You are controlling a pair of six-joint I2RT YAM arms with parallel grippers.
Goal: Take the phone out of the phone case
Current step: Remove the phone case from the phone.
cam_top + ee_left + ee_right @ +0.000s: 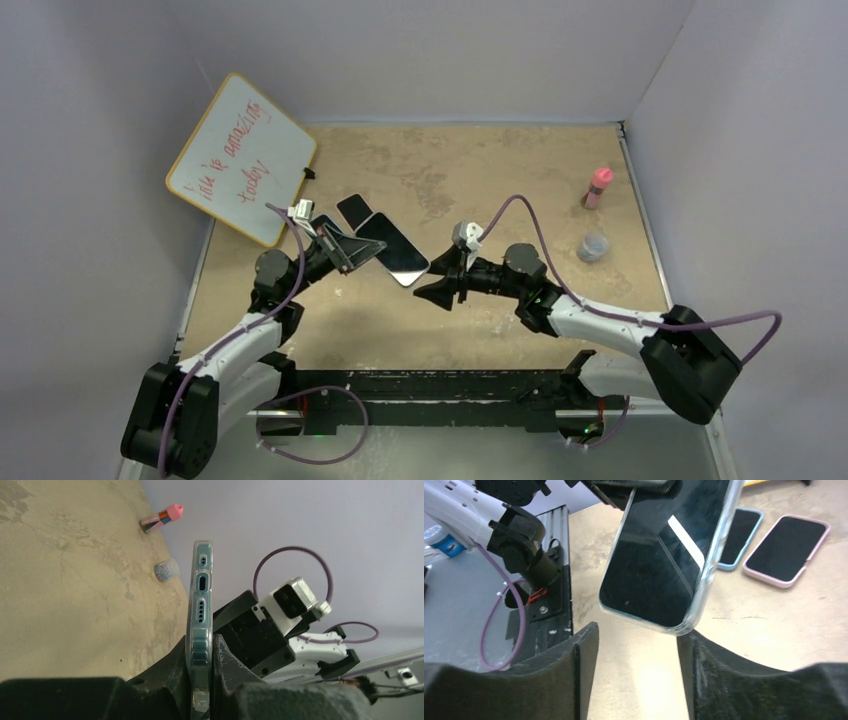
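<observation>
One phone (659,565), a flat slab with a glossy black screen, sits in one phone case (711,565) of clear, faintly blue soft plastic with rounded corners. It is held in the air above the tabletop (500,180), left of centre. The left wrist view shows its bottom edge, where the case has three oblong cut-outs. Two pincers, each with two matte black fingers:
- the left pincer (350,248) is clenched on the cased phone across its thickness;
- the right pincer (636,645) is released, its jaws apart just beside the phone's lower corner.

Two more phones lie flat on the tabletop, screens up: a blue-cased phone (741,537) and a pink-cased phone (786,550). The tabletop is sandy and mottled. One tilted whiteboard (240,160) carries red handwriting. One pink-capped bottle (598,187) and one small translucent cup (594,246) stand far right.
</observation>
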